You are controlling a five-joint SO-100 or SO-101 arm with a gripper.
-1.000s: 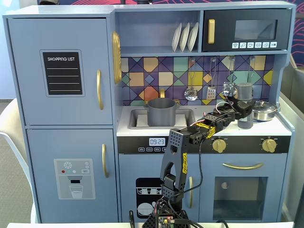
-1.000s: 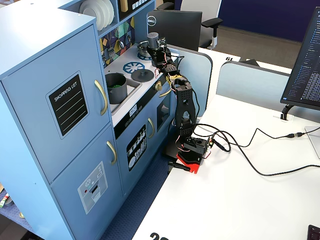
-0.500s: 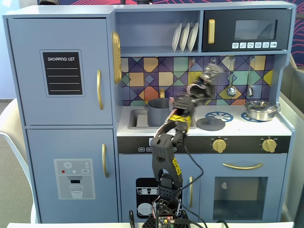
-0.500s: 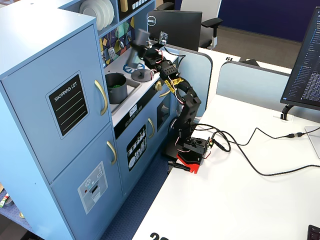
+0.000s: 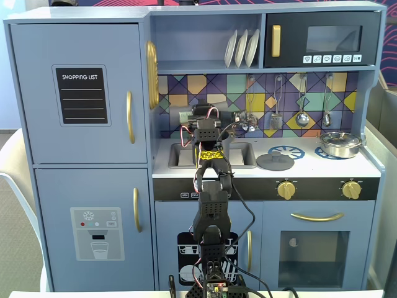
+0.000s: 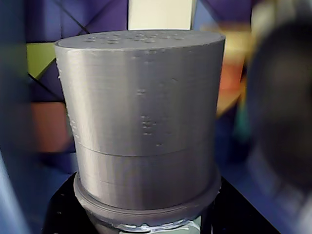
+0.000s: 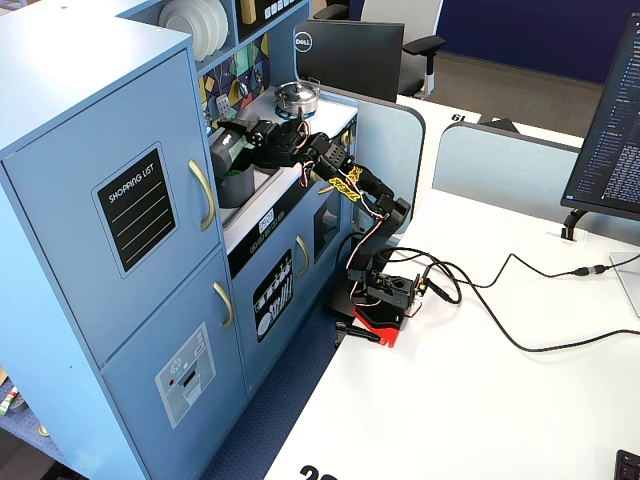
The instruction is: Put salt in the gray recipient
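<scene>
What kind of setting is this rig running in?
Probably an office or lab: a blue toy play kitchen stands against a white desk, with a monitor and office chair behind. The gripper holds the salt over the kitchen's sink.

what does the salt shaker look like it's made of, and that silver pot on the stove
The salt shaker, held in the end effector, looks like matte gray 3D-printed plastic: the wrist view shows fine horizontal layer lines and small surface pimples, though that is a guess from texture. The silver pot looks like polished metal or chrome-finished plastic: it is shiny with bright highlights on its lid.
</scene>
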